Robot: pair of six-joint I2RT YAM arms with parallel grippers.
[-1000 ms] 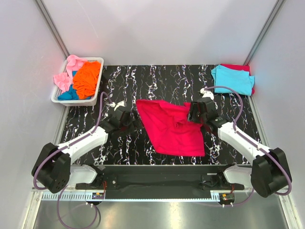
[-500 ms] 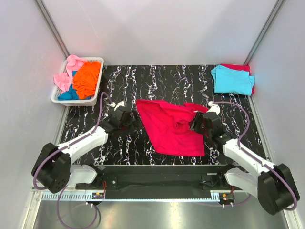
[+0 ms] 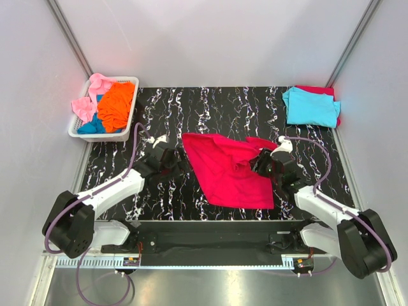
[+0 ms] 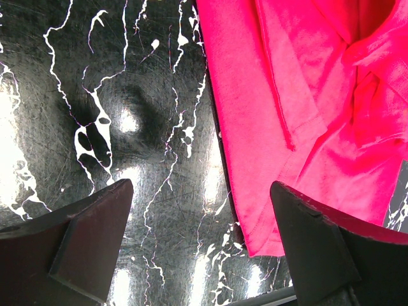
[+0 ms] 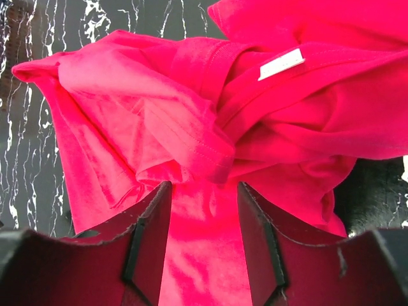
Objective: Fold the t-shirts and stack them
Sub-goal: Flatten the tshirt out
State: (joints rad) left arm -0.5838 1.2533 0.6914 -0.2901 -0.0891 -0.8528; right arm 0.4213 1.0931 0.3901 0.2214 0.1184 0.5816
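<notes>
A large crimson-red t-shirt [image 3: 223, 175] lies rumpled on the middle of the black marbled table [image 3: 191, 108]. My left gripper [image 3: 176, 162] hangs wide open at the shirt's left edge. In the left wrist view, that gripper [image 4: 199, 191] has bare table and the shirt's hem corner [image 4: 261, 236] between its fingers. My right gripper [image 3: 262, 163] is low over the bunched right side of the shirt. There its jaws [image 5: 204, 188] stand partly open, astride the red cloth [image 5: 191, 115], close below a folded sleeve and a white label [image 5: 281, 64].
A white slotted basket [image 3: 80, 132] at the back left holds pink [image 3: 89, 95], orange [image 3: 117, 105] and blue [image 3: 93, 125] shirts. At the back right a folded cyan shirt [image 3: 311, 106] lies on a red one [image 3: 317, 90]. Grey walls enclose the table.
My right gripper has drawn back toward the near edge over the shirt's right side, and its jaws have narrowed slightly. The left arm has not moved.
</notes>
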